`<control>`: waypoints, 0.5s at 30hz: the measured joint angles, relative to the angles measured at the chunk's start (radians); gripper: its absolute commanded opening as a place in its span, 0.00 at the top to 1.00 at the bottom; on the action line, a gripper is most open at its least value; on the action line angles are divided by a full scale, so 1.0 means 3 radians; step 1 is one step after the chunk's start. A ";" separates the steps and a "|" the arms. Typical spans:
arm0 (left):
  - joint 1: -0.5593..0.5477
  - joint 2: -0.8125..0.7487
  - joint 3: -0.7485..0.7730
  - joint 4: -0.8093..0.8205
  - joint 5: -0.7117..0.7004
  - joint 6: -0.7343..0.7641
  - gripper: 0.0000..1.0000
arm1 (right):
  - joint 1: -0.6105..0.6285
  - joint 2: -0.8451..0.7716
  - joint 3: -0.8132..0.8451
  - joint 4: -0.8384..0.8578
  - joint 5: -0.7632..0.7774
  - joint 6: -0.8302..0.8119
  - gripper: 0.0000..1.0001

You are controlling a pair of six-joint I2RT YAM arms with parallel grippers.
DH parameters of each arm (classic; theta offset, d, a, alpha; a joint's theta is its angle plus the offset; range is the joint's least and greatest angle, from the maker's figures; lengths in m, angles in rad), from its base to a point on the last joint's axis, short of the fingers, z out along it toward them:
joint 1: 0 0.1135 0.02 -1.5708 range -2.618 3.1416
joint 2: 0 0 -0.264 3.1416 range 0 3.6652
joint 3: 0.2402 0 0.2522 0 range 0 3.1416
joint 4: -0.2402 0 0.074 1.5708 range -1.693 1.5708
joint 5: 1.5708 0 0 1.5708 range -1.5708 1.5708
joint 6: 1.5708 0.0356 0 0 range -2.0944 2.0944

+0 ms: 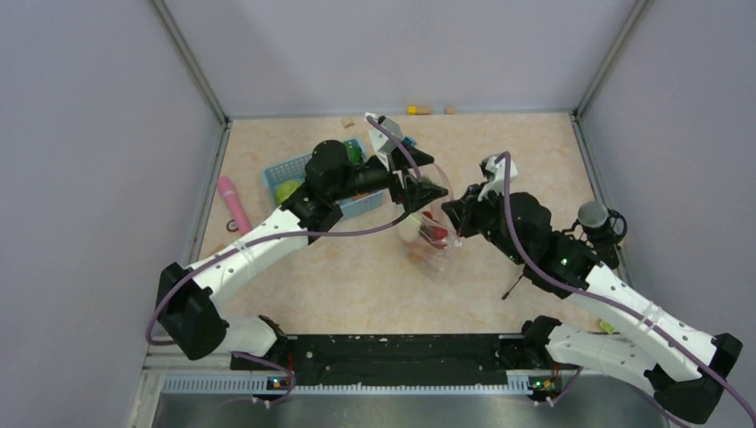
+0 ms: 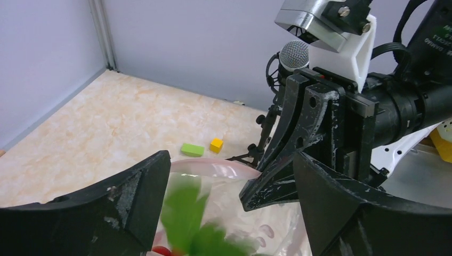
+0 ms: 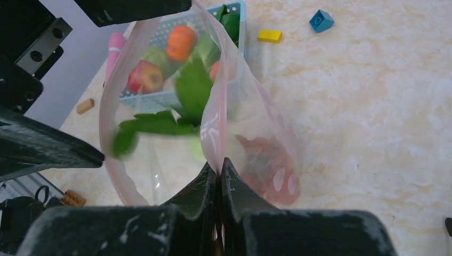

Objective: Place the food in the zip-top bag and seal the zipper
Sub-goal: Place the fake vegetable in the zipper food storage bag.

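The clear zip-top bag [image 1: 434,239] hangs open at mid-table. My right gripper [image 3: 218,166] is shut on its pale pink zipper strip [image 3: 212,125] and holds the mouth up; it also shows in the top view [image 1: 453,214]. My left gripper [image 2: 229,176] is open just above the mouth, its jaws wide apart. A blurred green leafy vegetable [image 2: 184,213] is between them, loose, inside the pink rim [image 2: 213,167]; it shows in the right wrist view too [image 3: 187,90]. Red cherries [image 3: 264,160] lie at the bag's bottom.
The light blue basket [image 1: 283,171] stands behind the left arm, holding an orange fruit [image 3: 180,41], a red fruit [image 3: 141,77] and greens. A pink stick toy [image 1: 234,203] lies to its left. Small blocks [image 2: 216,145] [image 3: 321,20] are scattered. A microphone stand [image 1: 593,217] is at right.
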 measured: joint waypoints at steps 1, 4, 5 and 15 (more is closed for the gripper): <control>0.0000 -0.0028 -0.0008 -0.0010 0.0000 0.0006 0.08 | 0.0000 0.0001 0.0000 0.0004 0.0000 0.0000 1.00; -0.0003 -0.0086 -0.0023 -0.0022 0.0001 0.0010 0.08 | 0.0000 0.0001 0.0000 0.0014 0.0008 -0.0001 1.00; -0.0003 -0.0104 -0.0025 -0.0024 0.0001 0.0011 0.08 | 0.0000 0.0001 0.0000 0.0013 0.0011 -0.0001 1.00; -0.0004 -0.0354 -0.0036 -0.0277 -0.0238 0.0017 0.01 | 0.0000 0.0001 0.0000 0.0014 0.0033 -0.0003 1.00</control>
